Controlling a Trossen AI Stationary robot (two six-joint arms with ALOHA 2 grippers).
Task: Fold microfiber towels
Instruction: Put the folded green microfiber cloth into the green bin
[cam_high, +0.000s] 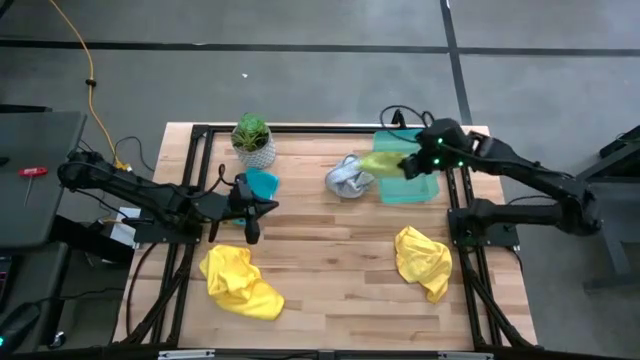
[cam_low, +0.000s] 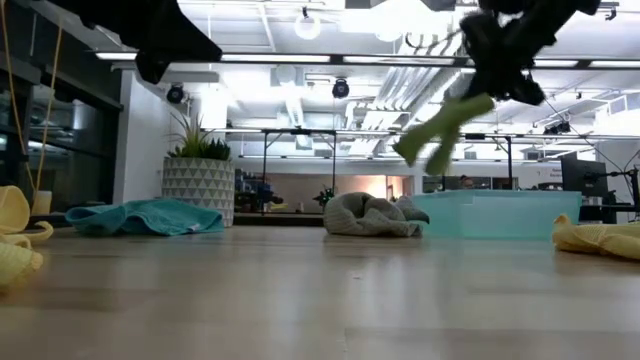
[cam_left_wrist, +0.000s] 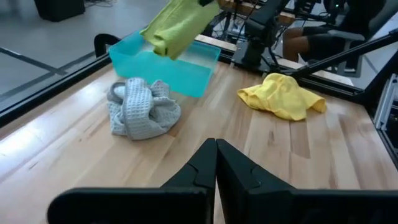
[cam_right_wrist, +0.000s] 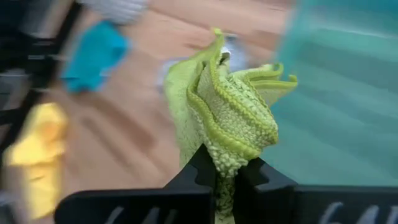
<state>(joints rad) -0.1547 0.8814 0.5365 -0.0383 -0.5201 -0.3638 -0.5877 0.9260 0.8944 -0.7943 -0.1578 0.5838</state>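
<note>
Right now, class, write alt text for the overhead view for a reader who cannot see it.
The right tool lifts a lime green towel over a green tray. Grey, teal and two yellow towels lie crumpled on the table.

R gripper holds lime towel over tray.

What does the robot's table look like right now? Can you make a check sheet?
Surface: wooden table, bare in the middle.
Job's things: lime green towel lifted; grey-white towel, teal towel, two yellow towels lying crumpled.
Clutter: plant, green tray.
Grippers: right gripper shut on lime green towel above the tray; left gripper shut, empty.
Cables: yellow cable on floor.
Surroundings: grey floor, lit room behind.
</note>
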